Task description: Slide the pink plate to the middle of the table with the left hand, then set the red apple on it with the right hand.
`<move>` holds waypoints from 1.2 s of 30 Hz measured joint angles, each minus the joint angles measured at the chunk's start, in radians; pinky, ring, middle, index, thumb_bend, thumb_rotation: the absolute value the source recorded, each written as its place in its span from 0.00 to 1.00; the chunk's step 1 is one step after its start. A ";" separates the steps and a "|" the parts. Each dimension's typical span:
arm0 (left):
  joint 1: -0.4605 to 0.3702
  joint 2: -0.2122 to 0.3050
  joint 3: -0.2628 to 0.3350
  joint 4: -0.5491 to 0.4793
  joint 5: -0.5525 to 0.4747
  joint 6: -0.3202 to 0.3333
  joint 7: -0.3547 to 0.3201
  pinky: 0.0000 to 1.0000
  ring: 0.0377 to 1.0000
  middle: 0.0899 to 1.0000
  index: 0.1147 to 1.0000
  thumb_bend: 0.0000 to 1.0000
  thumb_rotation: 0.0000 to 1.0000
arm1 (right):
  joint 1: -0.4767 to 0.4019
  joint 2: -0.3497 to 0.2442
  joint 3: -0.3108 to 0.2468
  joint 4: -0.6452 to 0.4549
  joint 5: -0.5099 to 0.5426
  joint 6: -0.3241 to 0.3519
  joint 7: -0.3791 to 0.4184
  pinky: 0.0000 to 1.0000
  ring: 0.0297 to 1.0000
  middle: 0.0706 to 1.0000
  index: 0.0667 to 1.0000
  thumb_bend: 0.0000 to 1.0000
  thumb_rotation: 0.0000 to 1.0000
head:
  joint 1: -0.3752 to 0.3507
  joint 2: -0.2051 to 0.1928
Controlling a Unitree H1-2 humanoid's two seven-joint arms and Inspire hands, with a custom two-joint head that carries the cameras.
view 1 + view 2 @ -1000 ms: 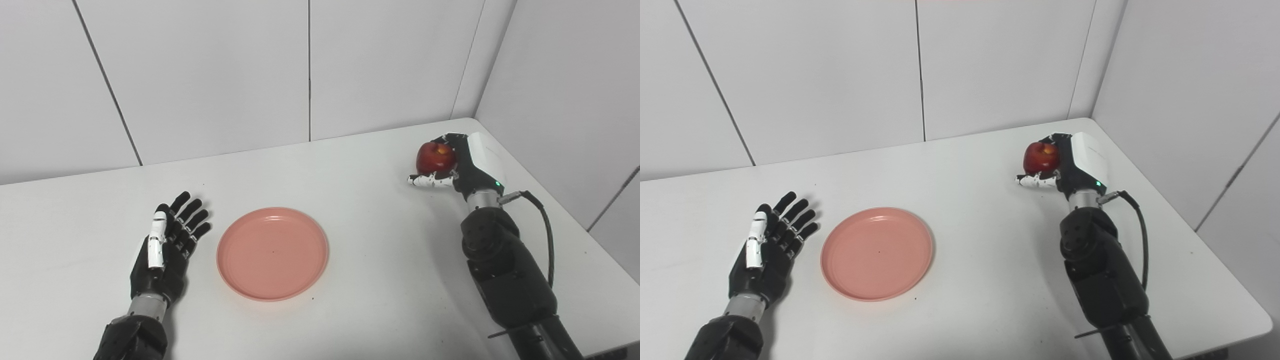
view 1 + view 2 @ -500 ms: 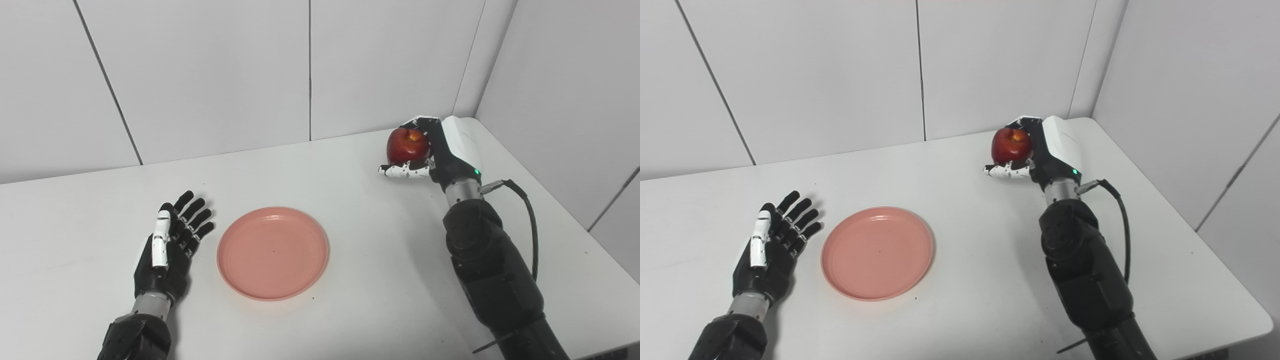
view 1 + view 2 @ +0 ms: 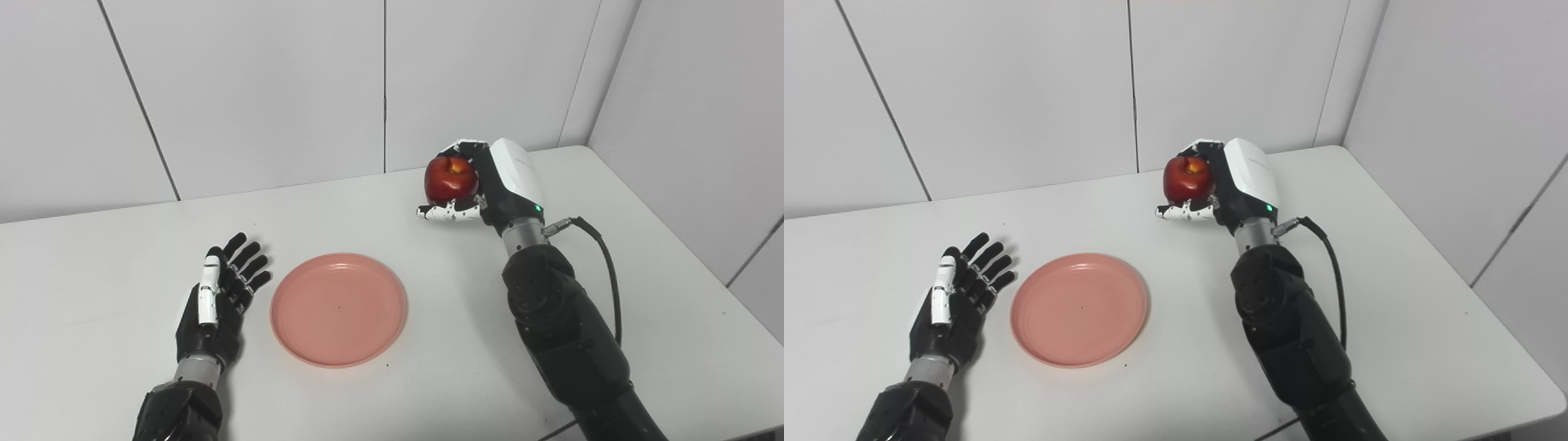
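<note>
The plate (image 3: 339, 309) lay flat near the middle of the surface (image 3: 429, 380), so step 1 looked done, and the left hand (image 3: 215, 303) rested just beside its left rim, palm up with fingers spread, holding nothing. Step 2 was under way: the right hand (image 3: 484, 184) was clamped on the apple (image 3: 451, 179), held above the surface, beyond and to the right of the plate and well apart from it. The apple was round, with no real long axis, and its stem dimple pointed up.
</note>
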 measured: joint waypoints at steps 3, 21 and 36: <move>0.001 -0.008 -0.002 -0.002 0.000 0.000 0.001 0.84 0.84 0.84 0.82 0.39 1.00 | -0.005 0.022 0.026 0.000 -0.007 -0.011 0.001 0.32 0.39 0.44 0.45 0.52 0.13 | 0.012 0.000; 0.003 -0.046 -0.020 -0.014 0.026 0.003 0.059 0.82 0.83 0.84 0.82 0.39 1.00 | -0.019 0.146 0.154 0.036 -0.062 -0.047 0.011 0.29 0.36 0.44 0.45 0.52 0.13 | 0.153 0.008; 0.003 -0.051 -0.022 -0.016 0.049 0.002 0.083 0.81 0.83 0.83 0.81 0.40 1.00 | 0.015 0.185 0.213 0.097 -0.027 -0.092 0.025 0.26 0.32 0.40 0.45 0.52 0.13 | 0.215 0.021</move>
